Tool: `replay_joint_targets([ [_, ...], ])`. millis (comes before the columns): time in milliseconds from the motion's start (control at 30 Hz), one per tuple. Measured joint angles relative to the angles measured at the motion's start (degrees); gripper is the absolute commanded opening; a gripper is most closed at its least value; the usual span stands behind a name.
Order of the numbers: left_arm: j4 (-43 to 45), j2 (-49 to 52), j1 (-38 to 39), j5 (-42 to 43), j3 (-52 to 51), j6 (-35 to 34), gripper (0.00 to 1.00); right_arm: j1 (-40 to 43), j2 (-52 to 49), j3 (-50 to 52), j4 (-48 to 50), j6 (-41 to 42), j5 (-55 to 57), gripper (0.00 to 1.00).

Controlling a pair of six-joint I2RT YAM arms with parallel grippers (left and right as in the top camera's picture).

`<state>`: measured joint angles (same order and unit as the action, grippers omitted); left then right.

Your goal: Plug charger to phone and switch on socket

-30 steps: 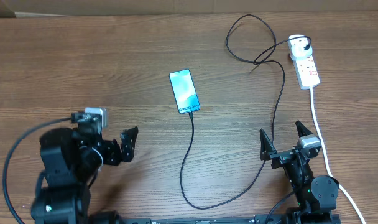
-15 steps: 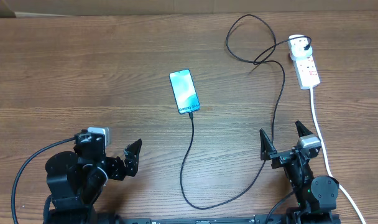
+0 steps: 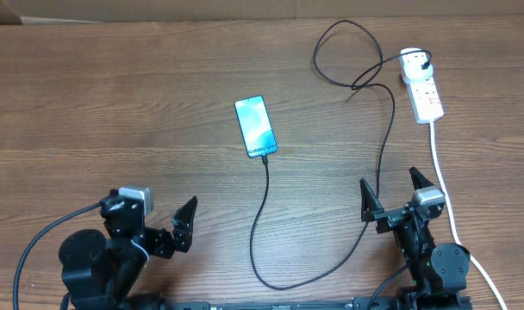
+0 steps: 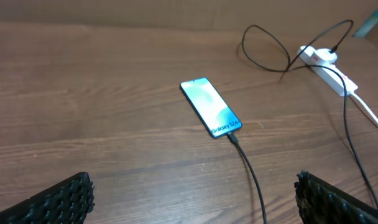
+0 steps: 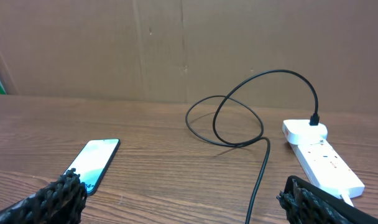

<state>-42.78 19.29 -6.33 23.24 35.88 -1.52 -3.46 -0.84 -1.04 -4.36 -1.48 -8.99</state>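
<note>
The phone lies face up mid-table, its screen lit light blue, and also shows in both wrist views. The charger's black cable meets the phone's near edge, loops toward the front, runs up the right side and ends at a white plug in the socket. The socket, a white strip, lies at the far right. My left gripper is open and empty at the front left. My right gripper is open and empty at the front right, beside the cable.
The socket's thick white cord runs down the right side past my right arm to the front edge. A brown cardboard wall stands behind the table's far edge. The cable forms a loose loop at the back.
My left arm has drawn back toward the front edge, away from the phone, with its gripper still open. The right arm, phone and cable have not moved.
</note>
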Motion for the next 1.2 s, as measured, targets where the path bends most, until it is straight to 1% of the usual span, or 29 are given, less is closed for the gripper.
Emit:
replay_joint_targets([
  [267,2.32,-2.27,2.95,-4.02,-0.04,-0.02,0.99,0.00,0.00,0.00,0.00,-0.02,-0.02,1.00],
  [700,2.34,-6.49,2.97,-7.76,-1.16,0.00,1.00,0.00,0.00,-0.02,0.04,-0.02,0.00,1.00],
  [800,3.45,-7.06,2.97,-8.68,-2.49,-0.02,1.00,0.00,0.00,0.00,0.00,-0.04,-0.04,1.00],
  [900,6.29,-7.63,2.97,-9.03,-4.42,-0.02,1.00,0.00,0.00,0.00,0.00,-0.02,0.00,1.00],
  [1133,18.71,-12.96,2.97,-9.46,-12.09,-0.26,1.00,0.00,0.00,-0.02,0.00,-0.02,-0.02,1.00],
  [1200,21.75,-14.82,2.97,-10.01,-14.56,-1.57,1.00,0.00,0.00,0.00,0.02,0.02,-0.02,1.00],
])
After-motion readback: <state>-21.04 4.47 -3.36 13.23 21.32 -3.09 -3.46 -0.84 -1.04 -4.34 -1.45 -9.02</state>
